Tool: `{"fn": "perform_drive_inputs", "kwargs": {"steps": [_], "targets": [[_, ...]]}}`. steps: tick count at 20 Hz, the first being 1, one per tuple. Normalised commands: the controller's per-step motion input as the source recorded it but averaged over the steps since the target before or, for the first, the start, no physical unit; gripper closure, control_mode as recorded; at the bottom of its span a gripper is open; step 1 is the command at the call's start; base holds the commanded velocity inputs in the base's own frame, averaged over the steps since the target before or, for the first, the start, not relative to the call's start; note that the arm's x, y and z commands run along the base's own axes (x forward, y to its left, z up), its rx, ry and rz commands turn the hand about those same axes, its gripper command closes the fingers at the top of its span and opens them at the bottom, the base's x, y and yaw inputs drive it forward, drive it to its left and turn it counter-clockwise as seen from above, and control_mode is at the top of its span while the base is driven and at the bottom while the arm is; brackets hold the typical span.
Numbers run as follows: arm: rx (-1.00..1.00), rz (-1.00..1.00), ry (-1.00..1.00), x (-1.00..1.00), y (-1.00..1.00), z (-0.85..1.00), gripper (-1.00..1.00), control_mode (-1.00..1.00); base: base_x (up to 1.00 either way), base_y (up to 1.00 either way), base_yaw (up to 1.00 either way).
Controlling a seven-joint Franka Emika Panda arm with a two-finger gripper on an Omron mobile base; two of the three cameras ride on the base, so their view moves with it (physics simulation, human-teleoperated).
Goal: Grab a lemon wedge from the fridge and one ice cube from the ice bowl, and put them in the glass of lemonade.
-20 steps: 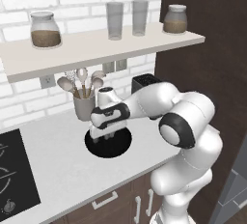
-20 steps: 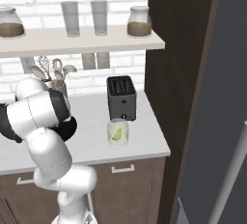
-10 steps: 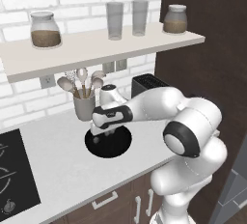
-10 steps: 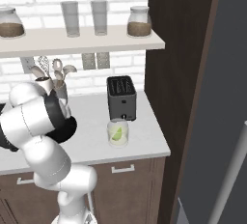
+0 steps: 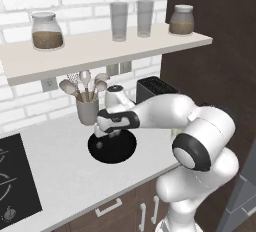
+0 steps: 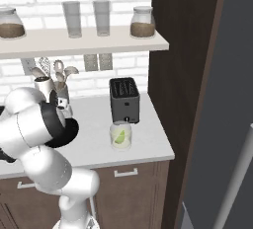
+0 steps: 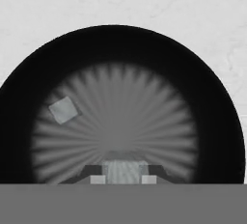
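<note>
The ice bowl [image 7: 212, 97] is a wide black bowl on the white counter, also seen under my hand [image 5: 120, 151]. One ice cube [image 7: 63, 110] lies loose on its ribbed floor. A second ice cube [image 7: 123, 169] sits between my fingertips, with my gripper [image 7: 123, 179] shut on it low over the bowl [image 5: 102, 140]. The glass of lemonade [image 6: 120, 135] stands in front of the toaster, and a yellow-green lemon wedge [image 6: 118, 137] is inside it. The grey fridge [image 6: 232, 99] rises at the far right.
A grey utensil cup [image 5: 87, 110] with spoons stands right behind the bowl. The black toaster [image 6: 123, 99] is to its right. A shelf [image 5: 100, 51] with jars and two tall glasses hangs above. A cooktop [image 5: 12, 181] lies at the left.
The arm's elbow has swung out to the right and lower. The hand has stayed over the bowl with the cube between its fingers.
</note>
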Motion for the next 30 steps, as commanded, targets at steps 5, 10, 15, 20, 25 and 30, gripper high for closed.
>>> {"fn": "perform_drive_inputs", "kwargs": {"steps": [5, 10, 15, 20, 25, 30], "targets": [[0.02, 0.00, -0.03, -0.40, -0.37, 0.28, 1.00, -1.00, 0.00, 0.00, 0.00], [0.02, -0.02, -0.06, -0.61, -0.73, 0.54, 1.00, -1.00, 0.00, 0.00, 0.00], [0.00, -0.08, -0.07, -0.33, -0.87, 0.28, 1.00, -1.00, 0.00, 0.00, 0.00], [0.00, -0.10, -0.03, -0.09, -0.97, 0.32, 1.00, -1.00, 0.00, 0.00, 0.00], [0.00, -0.11, 0.00, 0.00, -0.82, 0.67, 1.00, -1.00, 0.00, 0.00, 0.00], [0.00, -0.16, 0.00, 0.12, -0.85, 0.16, 1.00, -1.00, 0.00, 0.00, 0.00]]}}
